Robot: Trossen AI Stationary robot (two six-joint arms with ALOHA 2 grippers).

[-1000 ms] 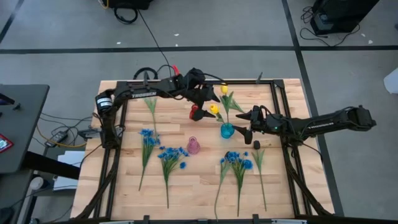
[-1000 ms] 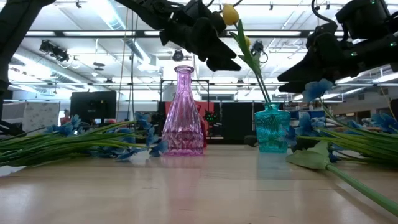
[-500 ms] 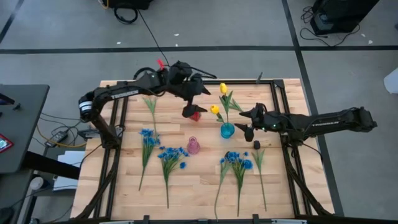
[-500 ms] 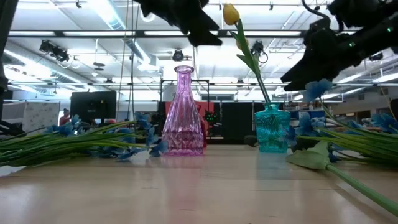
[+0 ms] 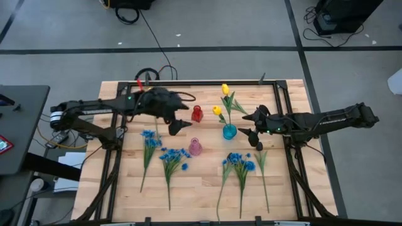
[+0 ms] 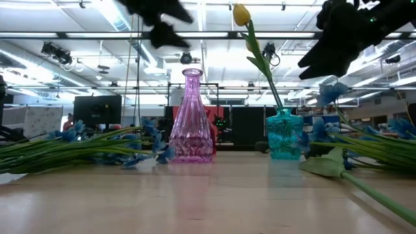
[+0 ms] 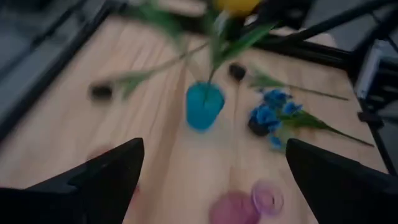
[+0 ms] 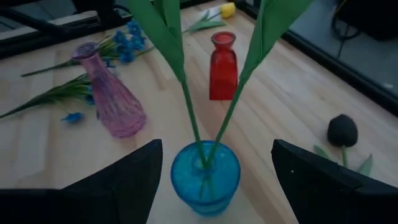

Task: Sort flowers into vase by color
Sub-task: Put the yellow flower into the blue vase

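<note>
A teal vase [image 5: 230, 132] stands mid-table with two yellow tulips [image 5: 220, 99] upright in it, their stems [image 8: 196, 118] going down its neck. My right gripper [image 5: 244, 124] hovers open just right of this vase, which shows ahead between its fingers [image 8: 214, 171]. My left gripper [image 5: 180, 117] is open and empty, above the table left of the red vase [image 5: 197, 113]. A pink vase [image 5: 195, 147] stands nearer. Blue-blossom stems [image 5: 149, 143] [image 5: 239, 164] and a dark tulip [image 5: 258, 145] lie flat on the wood. Another yellow tulip [image 8: 227, 9] lies beyond the red vase.
A black frame rail [image 5: 188, 82] borders the wooden table at its far edge and sides. More blue flowers [image 5: 171, 157] lie near the pink vase. Bare wood [image 5: 195, 188] lies between the flower groups toward the near edge. The room shows beyond the table in the low view.
My left gripper has drawn back from beside the yellow tulips in the teal vase, moving toward the table's left and slightly nearer, past the red vase. The tulips have stayed upright in the vase. My right gripper has edged up beside the teal vase.
</note>
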